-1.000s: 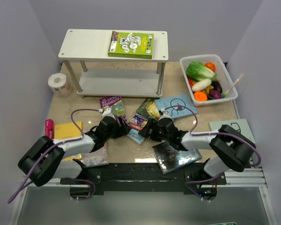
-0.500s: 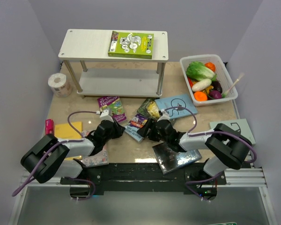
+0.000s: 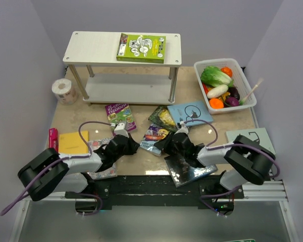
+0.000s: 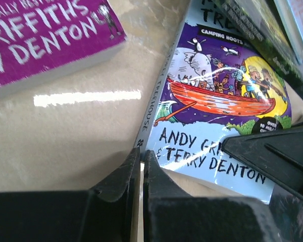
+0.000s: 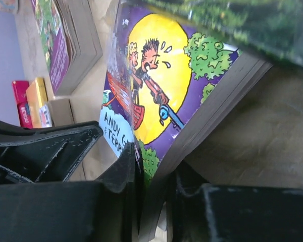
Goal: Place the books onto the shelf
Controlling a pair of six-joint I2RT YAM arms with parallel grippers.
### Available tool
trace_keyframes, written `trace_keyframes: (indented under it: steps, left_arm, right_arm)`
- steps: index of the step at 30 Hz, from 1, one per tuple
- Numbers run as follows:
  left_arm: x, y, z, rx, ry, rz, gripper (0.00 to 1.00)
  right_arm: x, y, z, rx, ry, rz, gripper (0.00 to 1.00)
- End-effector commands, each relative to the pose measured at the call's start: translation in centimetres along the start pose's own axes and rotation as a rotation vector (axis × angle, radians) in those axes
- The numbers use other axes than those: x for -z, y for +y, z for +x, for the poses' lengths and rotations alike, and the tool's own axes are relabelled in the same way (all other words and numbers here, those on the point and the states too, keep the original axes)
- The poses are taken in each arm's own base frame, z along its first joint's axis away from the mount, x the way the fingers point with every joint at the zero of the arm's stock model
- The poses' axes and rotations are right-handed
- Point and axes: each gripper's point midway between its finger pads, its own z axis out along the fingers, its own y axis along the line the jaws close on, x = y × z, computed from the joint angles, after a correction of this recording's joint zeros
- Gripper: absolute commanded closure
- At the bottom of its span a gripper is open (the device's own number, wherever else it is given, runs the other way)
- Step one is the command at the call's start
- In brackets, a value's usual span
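Right gripper (image 5: 154, 176) is clamped on the purple treehouse book (image 5: 151, 65), page edge between its jaws. Left gripper (image 4: 141, 161): jaws closed together, seemingly pinching the book's edge. Recommend lifting level before carrying to the shelf (image 3: 91, 48).

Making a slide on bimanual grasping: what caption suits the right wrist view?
Right pincer clamped on the page edge of a purple-and-yellow paperback above the beige tabletop.

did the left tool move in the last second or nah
Yes. The left tool has shifted slightly to the right, and still overlaps the purple book.
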Motion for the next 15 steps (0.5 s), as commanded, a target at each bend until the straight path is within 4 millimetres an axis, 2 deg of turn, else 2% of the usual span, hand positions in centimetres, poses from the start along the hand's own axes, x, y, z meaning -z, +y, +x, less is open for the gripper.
trace_keyframes:
  steps: [1,2,3,4,5,6,7,8,9,10,11,14,15]
  left_arm:
    - [3.1,-2.5,4.0,-0.023,0.242,0.028,0.93]
    - [3.7,-2.8,2.1,-0.017,0.186,0.014,0.87]
    - [3.9,-2.2,0.4,-0.015,0.118,-0.044,0.83]
    - [4.9,-1.5,-0.3,-0.023,0.119,-0.100,0.79]
    - [5.9,-2.4,-2.4,-0.009,0.057,-0.075,0.70]
    - [6.5,-2.3,-3.9,-0.003,0.007,-0.094,0.64]
    - [7.5,-2.6,-5.1,-0.003,-0.018,-0.097,0.58]
    - [8.7,-3.3,-6.8,0.018,-0.070,-0.068,0.42]
    - [9.4,-3.3,-8.0,0.034,-0.108,-0.073,0.36]
    - [10.4,-3.5,-8.9,0.038,-0.124,-0.074,0.31]
    - [11.4,-3.9,-9.9,0.049,-0.155,-0.050,0.23]
    - [13.4,-4.8,-11.4,0.053,-0.184,0.007,0.14]
    - [13.9,-5.4,-11.3,0.054,-0.172,0.039,0.11]
  right_arm:
    - [3.1,2.7,3.8,0.146,0.215,-0.063,1.00]
    - [4.0,2.3,4.1,0.180,0.251,-0.034,1.00]
    - [4.6,3.1,4.1,0.208,0.268,-0.050,1.00]
    - [5.9,5.9,3.7,0.257,0.288,-0.138,1.00]
    - [6.7,5.7,4.1,0.281,0.328,-0.124,1.00]
    - [7.5,7.3,3.7,0.303,0.338,-0.161,1.00]
    - [9.1,8.8,4.0,0.346,0.379,-0.236,1.00]
    - [10.0,9.1,4.2,0.369,0.408,-0.251,1.00]
    - [11.0,10.3,4.2,0.389,0.431,-0.291,1.00]
    - [12.2,11.3,4.0,0.428,0.435,-0.345,1.00]
    - [13.3,11.3,4.3,0.443,0.473,-0.355,1.00]
    - [15.9,13.5,3.3,0.476,0.452,-0.441,1.00]
    - [16.4,14.2,3.1,0.477,0.442,-0.468,1.00]
